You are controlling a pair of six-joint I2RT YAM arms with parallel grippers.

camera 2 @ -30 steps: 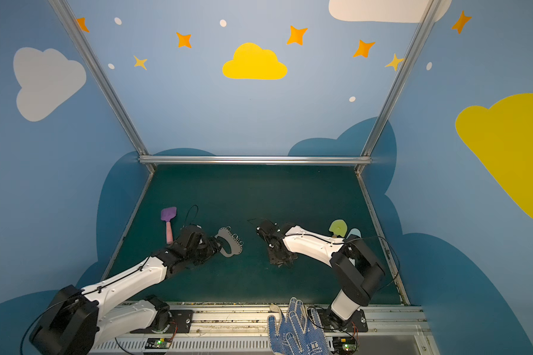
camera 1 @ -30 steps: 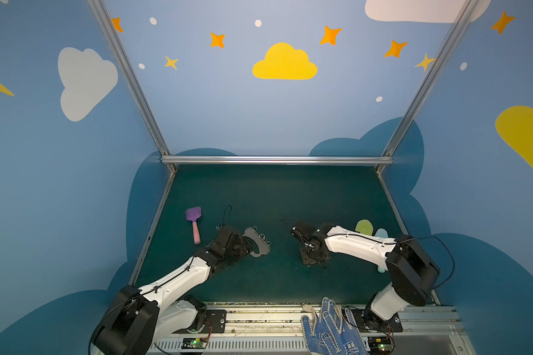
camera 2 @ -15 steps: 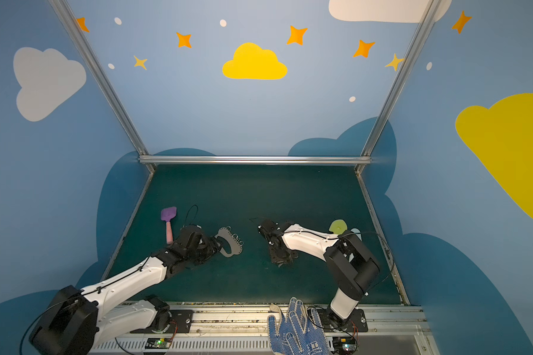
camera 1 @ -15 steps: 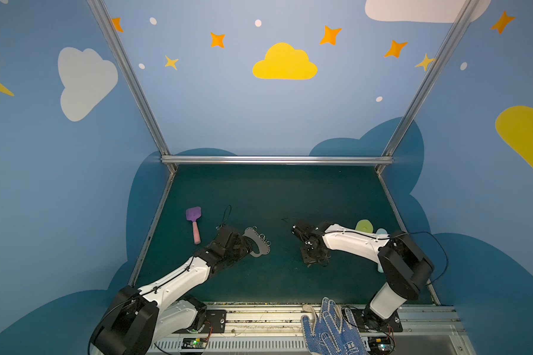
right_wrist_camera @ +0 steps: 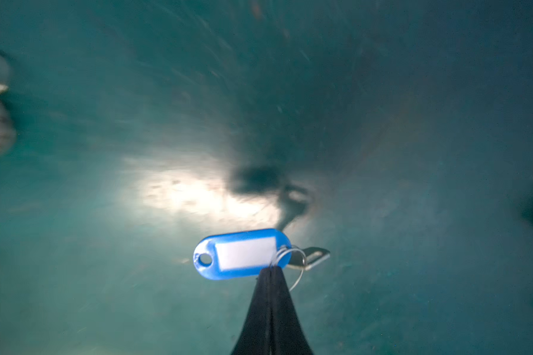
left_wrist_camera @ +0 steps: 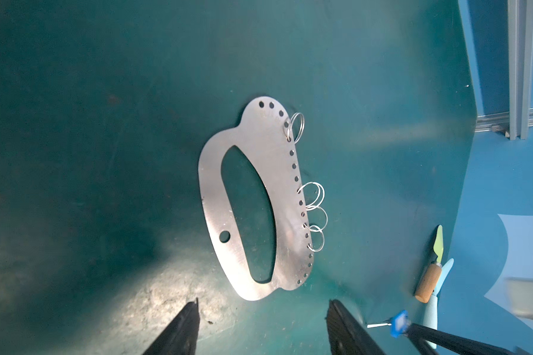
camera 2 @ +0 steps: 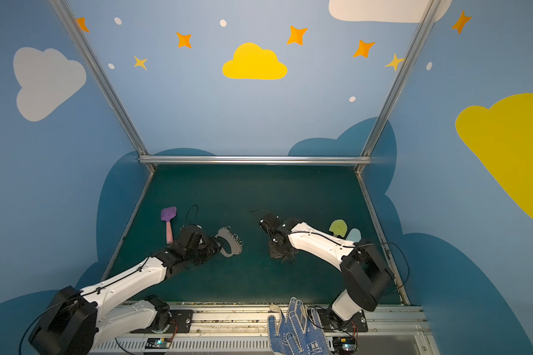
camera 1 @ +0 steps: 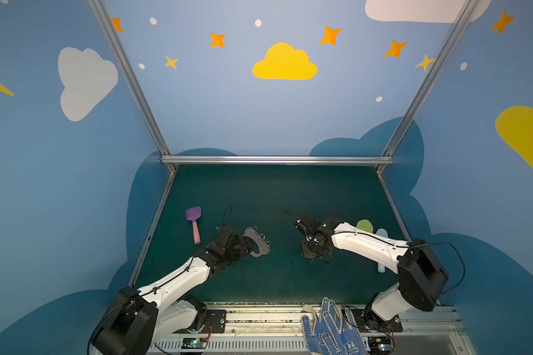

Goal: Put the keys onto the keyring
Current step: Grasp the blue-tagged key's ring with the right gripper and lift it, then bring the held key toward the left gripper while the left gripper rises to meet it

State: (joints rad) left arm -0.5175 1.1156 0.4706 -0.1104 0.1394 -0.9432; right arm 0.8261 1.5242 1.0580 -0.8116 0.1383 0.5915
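**While the left jaws gape, the right pair nips the blue tag**

While the keyring (left_wrist_camera: 211,196) lies flat on the green mat (left_wrist_camera: 105,123), the left gripper (left_wrist_camera: 262,302) hovers low with its fingers spread wide. The plate's near end sits just ahead of the gap and touches neither finger. Several split rings (left_wrist_camera: 316,239) dangle off its holed edge.

Over to the right gripper (right_wrist_camera: 271,270): fingers pressed tight together, pinching the keys (right_wrist_camera: 243,253) at the ring end of the blue tag. The tag juts out sideways from the tips, white label facing the camera. The little metal ring (right_wrist_camera: 294,261) and the silvery key (right_wrist_camera: 316,256) poke out on the other side. Their shadow falls apart from them on the mat, so the bunch hangs clear of the surface.

In both top views the keyring (camera 1: 257,246) (camera 2: 230,246) sits right at the left gripper, well apart from the right arm's tip. A purple-headed spatula (camera 1: 194,222) lies further left.
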